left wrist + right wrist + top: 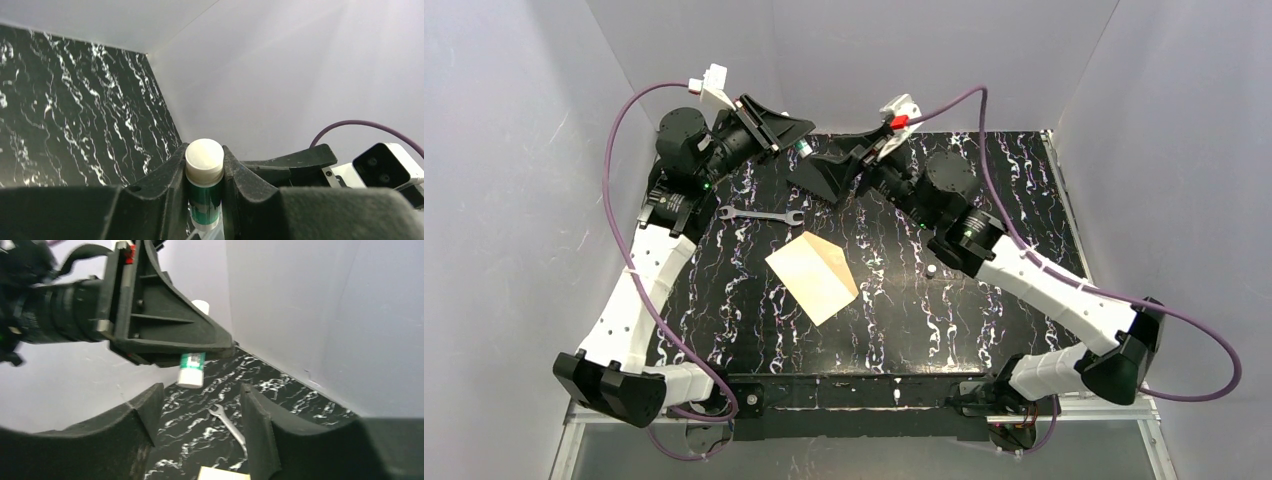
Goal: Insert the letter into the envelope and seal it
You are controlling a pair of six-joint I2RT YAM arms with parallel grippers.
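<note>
1. Pinching a green glue stick (204,187) with a white cap between the closed-in fingers of the left gripper (803,136), raised above the table (984,300) toward its 11 o'clock side
2. Spread wide on the right gripper (200,407), with nothing between the fingers, just at 3 o'clock of the glue stick and pointed at it
3. Lying flat near the table's middle, well apart from both grippers: the envelope (811,277), cream and turned corner-on
4. Cannot tell the letter apart from the envelope
5. Resting at 11 o'clock of the envelope, near but not touching: a wrench (761,214)
</note>
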